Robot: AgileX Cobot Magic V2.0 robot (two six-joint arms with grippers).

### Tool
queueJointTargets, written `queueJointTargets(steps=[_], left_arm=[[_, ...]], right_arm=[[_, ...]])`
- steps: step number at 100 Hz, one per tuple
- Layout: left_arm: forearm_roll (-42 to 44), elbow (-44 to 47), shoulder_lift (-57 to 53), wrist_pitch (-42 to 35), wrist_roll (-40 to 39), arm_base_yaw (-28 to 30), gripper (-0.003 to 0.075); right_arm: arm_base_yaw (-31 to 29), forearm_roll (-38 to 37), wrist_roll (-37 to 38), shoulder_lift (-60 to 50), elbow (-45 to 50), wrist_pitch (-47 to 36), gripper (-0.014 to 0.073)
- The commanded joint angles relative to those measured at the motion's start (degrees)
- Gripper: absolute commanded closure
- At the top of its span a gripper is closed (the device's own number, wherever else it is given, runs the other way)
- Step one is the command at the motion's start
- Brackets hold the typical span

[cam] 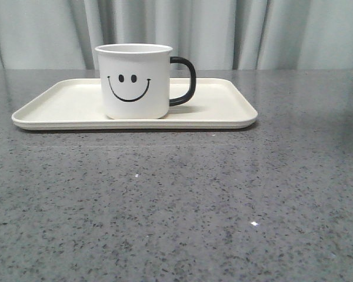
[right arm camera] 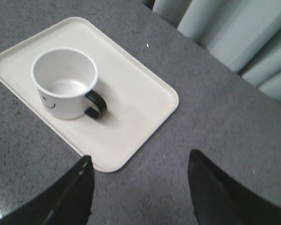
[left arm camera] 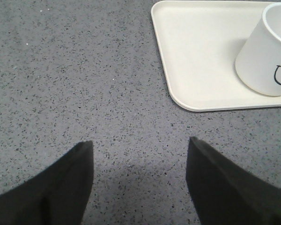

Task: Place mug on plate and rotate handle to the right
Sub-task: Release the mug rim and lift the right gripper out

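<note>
- The mug (cam: 135, 81) stands upright on the plate (cam: 223, 108), a little left of its middle, smiley facing the front camera.
- Its handle (cam: 185, 81) already points to my right, so I judge both parts of the task done.
- The mug looks rigid, glazed and empty, so I expect it light but slick and breakable. If I had to move it again, I would pinch the rim wall opposite the handle or clamp the handle loop itself, and set it down softly.
- The plate lies flat on the grey speckled table (cam: 176, 205), long side across my view, with a low rim that would catch a sliding mug.
- My left gripper (left arm camera: 140, 154) hangs over bare table just beside the plate's corner, fingers spread wide, holding nothing.
- My right gripper (right arm camera: 140, 168) is also spread wide and empty, looking at mug and plate from off the plate's right end.
- A pale curtain (cam: 253, 29) hangs behind the table.
</note>
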Motion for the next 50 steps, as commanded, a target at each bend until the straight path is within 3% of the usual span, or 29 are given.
queueJointTargets(steps=[1,24,50], left_arm=[[-0.16,-1.57,-0.06,-3.25,-0.59,0.04,0.0290],[-0.16,-1.57,-0.06,-3.36,-0.59,0.04,0.0290],[-0.16,-1.57,-0.06,-3.36,-0.59,0.04,0.0290]], right_arm=[[-2.85,-1.38,2.79,-6.75,6.44,-6.14,0.0144],[-8.52,-1.38,3.89,-18.36,24.10,-13.54,0.0144],[-9.31,-1.38,8.39,-27.54,38.85,-21.02,0.0144]])
